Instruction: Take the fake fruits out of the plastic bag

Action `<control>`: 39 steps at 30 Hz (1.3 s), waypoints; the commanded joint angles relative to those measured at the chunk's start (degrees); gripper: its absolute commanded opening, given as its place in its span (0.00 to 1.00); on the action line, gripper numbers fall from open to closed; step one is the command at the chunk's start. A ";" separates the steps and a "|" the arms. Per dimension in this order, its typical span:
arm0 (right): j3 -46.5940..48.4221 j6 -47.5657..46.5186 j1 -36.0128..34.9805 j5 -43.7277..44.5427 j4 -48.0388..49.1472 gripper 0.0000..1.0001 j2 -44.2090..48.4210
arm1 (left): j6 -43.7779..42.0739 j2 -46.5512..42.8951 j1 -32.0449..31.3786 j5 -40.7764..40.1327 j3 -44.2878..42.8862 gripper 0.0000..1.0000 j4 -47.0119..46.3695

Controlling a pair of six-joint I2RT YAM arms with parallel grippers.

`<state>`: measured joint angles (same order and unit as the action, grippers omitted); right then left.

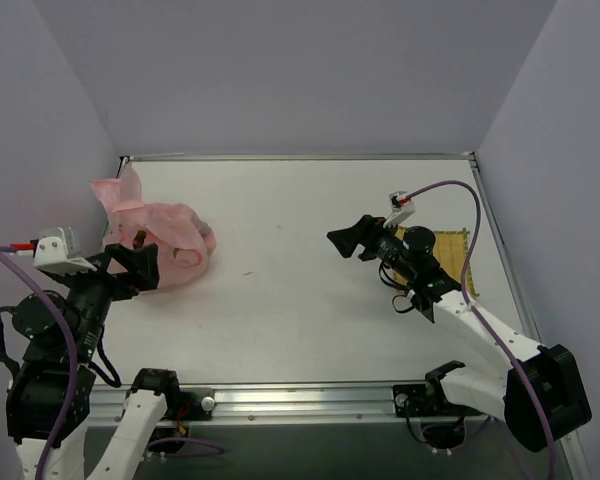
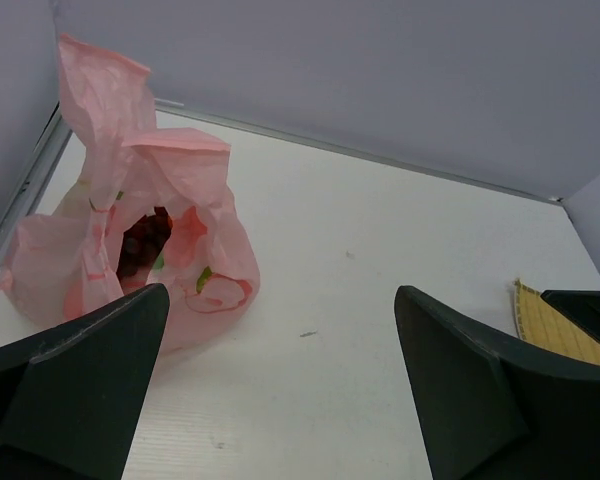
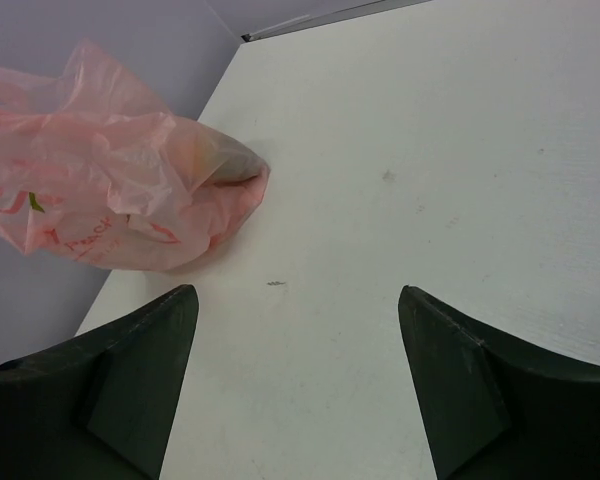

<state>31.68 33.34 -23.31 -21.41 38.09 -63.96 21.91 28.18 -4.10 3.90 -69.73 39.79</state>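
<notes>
Left claw [image 2: 280,300], right claw [image 3: 298,295] gape, empty.

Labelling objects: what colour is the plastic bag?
The plastic bag is translucent pink, clearest from the left wrist.

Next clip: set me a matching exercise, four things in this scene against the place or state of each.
Things:
1. plastic bag
2. yellow woven mat
3. left pincer
4. right pincer

Place or state:
A. lying flat at the right side of the table
B. open, over the middle of the table, well away from the bag
C. crumpled at the table's left side
D. open, right next to the bag

Pairs: 1-C, 2-A, 3-D, 4-B.
</notes>
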 commanded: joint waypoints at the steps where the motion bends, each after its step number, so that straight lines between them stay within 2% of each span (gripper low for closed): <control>1: 1.63 -2.14 -1.03 2.94 1.12 0.77 0.60 | 0.67 2.14 0.06 -1.78 0.47 0.94 3.18; 6: 1.89 -2.58 -1.65 3.65 0.94 0.75 0.07 | 3.14 1.17 -0.82 -5.39 -0.22 0.94 3.98; 10: 2.07 -2.84 -1.91 4.27 0.33 0.61 -0.02 | 2.35 1.34 -1.26 -8.02 -0.84 0.94 4.32; 11: 2.16 -2.93 -2.00 4.53 0.15 0.47 -0.02 | 2.35 1.43 -1.26 -9.25 -1.02 0.94 4.59; 13: 2.24 -3.20 -2.26 4.71 -0.20 0.29 -0.11 | 2.61 1.43 -1.26 -11.72 -0.75 0.94 4.16; 14: 2.33 -3.28 -2.35 5.06 -0.38 0.16 -0.19 | 2.70 1.61 -1.26 -12.16 -0.58 0.94 3.81; 15: 2.42 -3.37 -2.53 5.15 -0.47 0.13 -0.28 | 2.70 1.78 -1.26 -12.60 -0.32 0.94 3.28; 16: 2.59 -3.55 -2.62 5.24 -0.82 0.12 -0.63 | 2.35 2.13 -1.26 -12.25 -0.05 0.93 1.45; 17: 2.68 -3.63 -2.70 5.32 -0.99 0.12 -0.72 | 2.35 3.01 -1.18 -12.08 0.12 0.64 0.73; 18: 2.77 -3.64 -2.97 5.41 -1.00 0.12 -0.81 | 2.52 3.71 -1.26 -12.34 0.30 0.41 0.12; 19: 2.77 -3.72 -2.97 5.50 -1.08 0.12 -0.90 | 2.87 4.50 -1.18 -12.69 0.30 0.31 -0.58; 20: 2.86 -3.81 -3.06 5.50 -1.08 0.13 -0.81 | 3.22 6.51 -1.18 -14.00 0.21 0.28 -0.68; 22: 2.86 -3.90 -3.32 5.85 -1.26 0.15 -0.72 | 3.31 8.54 -1.18 -15.23 0.04 0.29 -1.72; 23: 2.86 -3.99 -3.32 5.85 -1.26 0.16 -0.81 | 3.23 10.29 -1.18 -15.67 0.30 0.41 -2.69; 24: 2.86 -4.07 -3.41 5.94 -1.26 0.18 -0.81 | 3.14 11.09 -1.18 -15.59 0.47 0.48 -3.66; 27: 3.12 -4.16 -3.67 5.68 -1.35 0.28 -1.34 | 2.26 14.96 -1.26 -16.20 -0.40 0.63 -5.60; 28: 3.21 -4.25 -3.76 5.59 -1.35 0.31 -1.60 | 1.74 15.93 -1.26 -16.99 -0.66 0.65 -6.21; 31: 3.30 -4.34 -4.02 5.50 -1.35 0.47 -1.78 | -0.37 20.06 -1.26 -18.40 -2.33 0.68 -6.22; 35: 3.47 -4.43 -4.37 5.50 -1.52 0.50 -1.87 | -2.31 25.94 -1.26 -20.25 -2.86 0.68 -7.62; 39: 3.56 -4.60 -4.55 5.41 -1.79 0.51 -1.95 | -4.07 30.69 -1.35 -22.18 -3.48 0.60 -9.20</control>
<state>32.80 29.76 -27.27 -16.29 35.09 -65.80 20.67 57.36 -5.19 -15.40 -69.21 33.87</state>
